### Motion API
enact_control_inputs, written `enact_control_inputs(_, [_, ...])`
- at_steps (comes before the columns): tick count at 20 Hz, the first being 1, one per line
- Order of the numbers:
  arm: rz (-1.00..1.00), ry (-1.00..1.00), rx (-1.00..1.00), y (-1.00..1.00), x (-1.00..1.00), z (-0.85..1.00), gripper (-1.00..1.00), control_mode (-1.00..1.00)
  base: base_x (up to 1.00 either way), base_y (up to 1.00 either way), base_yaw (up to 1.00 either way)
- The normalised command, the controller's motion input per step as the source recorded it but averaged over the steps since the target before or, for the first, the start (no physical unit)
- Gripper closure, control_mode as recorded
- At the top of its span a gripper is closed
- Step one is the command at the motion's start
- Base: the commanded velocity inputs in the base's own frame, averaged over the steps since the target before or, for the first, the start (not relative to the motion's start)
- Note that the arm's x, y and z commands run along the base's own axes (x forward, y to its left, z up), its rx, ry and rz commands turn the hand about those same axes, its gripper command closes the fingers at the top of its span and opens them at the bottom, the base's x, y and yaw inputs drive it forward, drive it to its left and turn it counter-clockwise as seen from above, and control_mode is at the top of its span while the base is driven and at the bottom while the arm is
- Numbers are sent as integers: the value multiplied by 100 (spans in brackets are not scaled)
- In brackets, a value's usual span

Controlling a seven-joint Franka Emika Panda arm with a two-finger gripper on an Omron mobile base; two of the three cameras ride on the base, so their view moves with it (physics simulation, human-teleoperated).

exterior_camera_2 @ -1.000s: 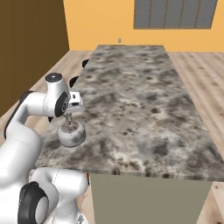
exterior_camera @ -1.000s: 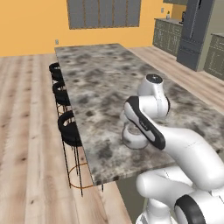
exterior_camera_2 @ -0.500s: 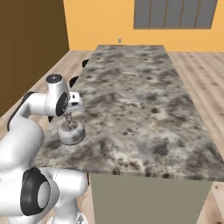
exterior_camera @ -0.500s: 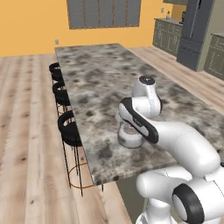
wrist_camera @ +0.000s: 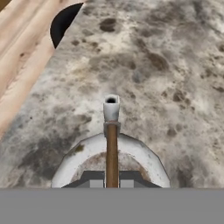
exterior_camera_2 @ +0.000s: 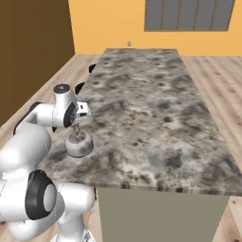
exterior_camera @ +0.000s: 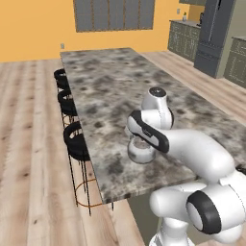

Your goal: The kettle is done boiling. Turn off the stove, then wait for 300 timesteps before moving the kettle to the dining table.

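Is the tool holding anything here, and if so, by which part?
Yes: the tool is shut on the kettle, gripping its thin brown wire handle at the top.

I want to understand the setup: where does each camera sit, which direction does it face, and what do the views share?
Left base view: behind the arm's left, facing forward along the dining table; arm at lower right.
Right base view: behind its right, same direction; arm at lower left.
Hand view: on the hand, facing down past the fingers onto the kettle.
All three share kettle and table.
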Motion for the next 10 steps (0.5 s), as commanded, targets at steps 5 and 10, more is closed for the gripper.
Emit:
enact_control_inputs(5, [0,0,0,0,15,-21,100,-100,0,0,0])
enact_control_inputs(10, [0,0,0,0,10,-20,100,-100,0,0,0])
